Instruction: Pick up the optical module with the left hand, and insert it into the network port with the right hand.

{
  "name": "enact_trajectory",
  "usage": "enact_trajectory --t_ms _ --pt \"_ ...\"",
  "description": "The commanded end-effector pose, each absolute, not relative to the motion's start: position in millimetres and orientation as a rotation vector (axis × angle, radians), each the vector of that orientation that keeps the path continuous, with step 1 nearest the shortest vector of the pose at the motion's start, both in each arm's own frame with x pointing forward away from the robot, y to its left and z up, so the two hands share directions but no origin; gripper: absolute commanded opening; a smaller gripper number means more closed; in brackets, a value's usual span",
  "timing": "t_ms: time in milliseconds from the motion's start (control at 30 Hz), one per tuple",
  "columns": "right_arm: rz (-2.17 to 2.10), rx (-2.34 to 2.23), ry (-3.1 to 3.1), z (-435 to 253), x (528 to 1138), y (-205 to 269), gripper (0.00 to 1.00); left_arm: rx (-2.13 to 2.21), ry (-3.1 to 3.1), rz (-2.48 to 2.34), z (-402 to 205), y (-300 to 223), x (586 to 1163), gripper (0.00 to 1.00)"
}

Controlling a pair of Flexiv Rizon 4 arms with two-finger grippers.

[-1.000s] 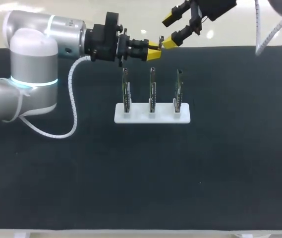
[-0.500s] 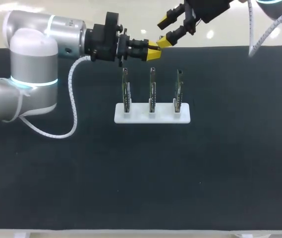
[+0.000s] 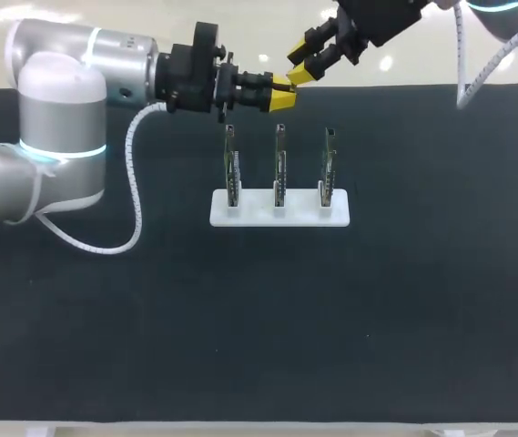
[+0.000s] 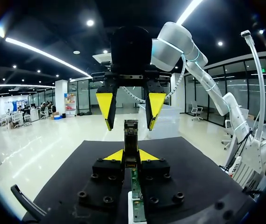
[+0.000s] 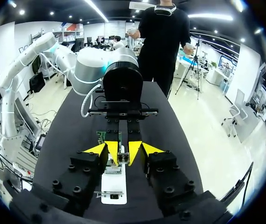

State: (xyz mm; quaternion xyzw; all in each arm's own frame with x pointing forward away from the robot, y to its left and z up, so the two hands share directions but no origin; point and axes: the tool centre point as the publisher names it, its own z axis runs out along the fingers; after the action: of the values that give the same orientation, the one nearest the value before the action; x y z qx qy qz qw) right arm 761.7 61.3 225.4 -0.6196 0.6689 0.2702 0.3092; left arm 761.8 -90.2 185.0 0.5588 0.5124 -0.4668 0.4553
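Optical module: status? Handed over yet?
Left gripper shut on optical module. Right gripper open, fingers straddling its free end, not touching. White rack of ports on the table, unobstructed.

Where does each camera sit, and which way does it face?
Head: above and behind, looking down on the table; left pincer and right pincer show.
Left wrist: along the left pincer, shut on the optical module, toward the right pincer.
Right wrist: along the right pincer, back toward the left.
Shared: both wrist views show the module.
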Motion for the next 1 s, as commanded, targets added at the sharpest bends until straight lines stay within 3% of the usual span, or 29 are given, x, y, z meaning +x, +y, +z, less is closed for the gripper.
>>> enact_trajectory --t_ms 33,133,233,300,500,533,567,1000 --pt "0.710 -1.629 1.768 224.6 758.9 60.8 0.42 1.377 1.264 -1.149 184.8 -90.7 761.7 0.00" --pt "0.711 -1.626 1.767 224.3 758.8 60.9 0.27 1.377 1.264 -1.149 184.8 -90.7 761.7 0.00" --pt "0.713 -1.625 1.767 223.9 758.7 61.0 0.22 1.377 1.264 -1.149 184.8 -90.7 761.7 0.00" --pt "0.716 -1.622 1.768 223.8 758.6 61.0 0.00 1.377 1.264 -1.149 184.8 -90.7 761.7 0.00" --pt "0.718 -1.623 1.769 223.7 758.3 60.6 0.00 1.377 1.264 -1.149 184.8 -90.7 761.7 0.00" --pt "0.718 -1.624 1.769 223.7 758.3 60.5 0.00 1.377 1.264 -1.149 184.8 -90.7 761.7 0.27" --pt "0.718 -1.624 1.770 223.7 758.3 60.4 0.00 1.377 1.264 -1.149 184.8 -90.7 761.7 1.00" --pt "0.719 -1.635 1.764 224.2 759.1 57.7 0.00 1.389 1.281 -1.135 186.7 -80.7 759.8 1.00"
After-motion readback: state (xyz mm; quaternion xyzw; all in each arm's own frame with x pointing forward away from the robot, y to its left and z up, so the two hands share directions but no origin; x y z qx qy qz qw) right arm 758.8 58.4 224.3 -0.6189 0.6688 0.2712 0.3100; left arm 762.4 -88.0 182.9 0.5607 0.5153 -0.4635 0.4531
